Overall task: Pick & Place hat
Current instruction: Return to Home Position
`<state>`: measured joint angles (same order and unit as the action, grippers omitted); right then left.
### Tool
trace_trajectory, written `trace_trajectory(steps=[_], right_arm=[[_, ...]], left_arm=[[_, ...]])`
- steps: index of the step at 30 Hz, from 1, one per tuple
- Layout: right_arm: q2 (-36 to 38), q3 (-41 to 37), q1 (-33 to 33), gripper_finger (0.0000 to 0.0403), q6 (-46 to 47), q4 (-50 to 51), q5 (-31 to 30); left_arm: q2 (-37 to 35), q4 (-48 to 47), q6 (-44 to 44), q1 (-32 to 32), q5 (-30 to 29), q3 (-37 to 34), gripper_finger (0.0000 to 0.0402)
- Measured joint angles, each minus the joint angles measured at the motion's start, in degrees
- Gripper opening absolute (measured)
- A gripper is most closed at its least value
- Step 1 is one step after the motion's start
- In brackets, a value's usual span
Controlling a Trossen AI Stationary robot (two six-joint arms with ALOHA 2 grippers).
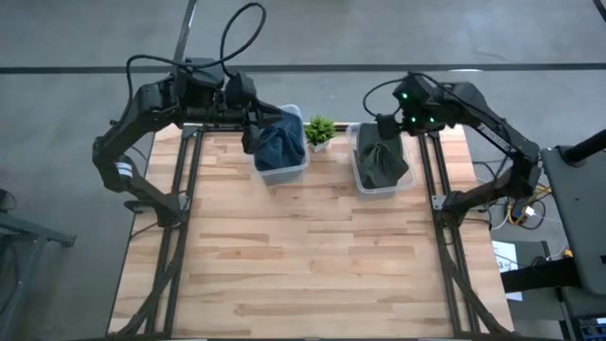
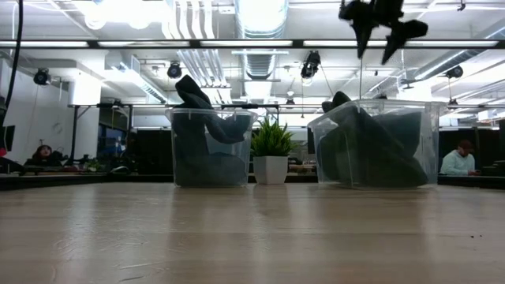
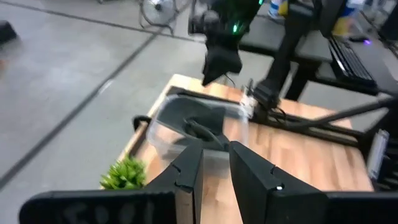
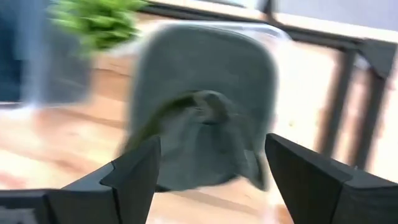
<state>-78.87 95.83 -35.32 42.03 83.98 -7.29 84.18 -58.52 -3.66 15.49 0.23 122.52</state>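
A dark grey-green hat (image 1: 381, 159) lies in the right clear bin (image 1: 367, 187), crown button up in the right wrist view (image 4: 199, 118). My right gripper (image 1: 386, 125) hangs open, well above that bin in the low view (image 2: 384, 35), and touches nothing. A blue hat (image 1: 281, 144) fills the left clear bin (image 1: 284, 176); a dark part of it pokes above the rim (image 2: 193, 91). My left gripper (image 1: 254, 133) is high above that bin, pointing toward the table's right. Its fingers (image 3: 216, 146) stand a narrow gap apart with nothing between them.
A small potted plant (image 1: 319, 131) stands between the two bins at the table's far edge (image 2: 271, 150). The wooden tabletop (image 1: 303, 256) in front of the bins is bare. People sit in the room beyond the table.
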Motion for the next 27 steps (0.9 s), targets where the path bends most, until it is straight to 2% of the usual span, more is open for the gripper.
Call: trace_trajectory(steps=[7, 12, 15, 17, 20, 23, 27], right_arm=[[6.32, -3.65, 14.42, 0.0252, 1.6, -17.91, -3.31], [7.36, -7.26, 23.08, 0.0227, -0.87, -24.66, -4.99], [7.12, -10.09, 27.98, 0.0178, -3.17, -29.06, -7.02], [7.12, -12.49, 30.78, 0.0126, -5.51, -33.98, -7.47], [7.37, -16.3, 33.88, 0.0036, -8.73, -42.99, -7.68], [8.23, -21.33, 36.78, 0.0015, -13.17, -53.44, -7.54], [10.63, -29.78, 40.0, 0.0009, -16.98, -68.68, -7.16]], left_arm=[[-0.19, -1.0, -2.26, 0.0, 3.61, -1.82, 0.0071], [-1.77, -0.42, -2.6, 0.04, 7.81, -4.63, 0.0067], [-2.41, 0.9, -4.03, -0.44, 8.72, -7.92, 0.004], [-2.94, 2.72, -5.12, -0.85, 8.7, -10.44, 0.0013], [-4.31, 5.16, -5.52, -1.41, 7.88, -14.48, 0.0004], [-5.94, 5.84, -6.8, -1.42, 7.68, -19.65, 0.0001], [-10.75, 12.35, -9.06, -2.0, 7.33, -29.54, 0.0002]])
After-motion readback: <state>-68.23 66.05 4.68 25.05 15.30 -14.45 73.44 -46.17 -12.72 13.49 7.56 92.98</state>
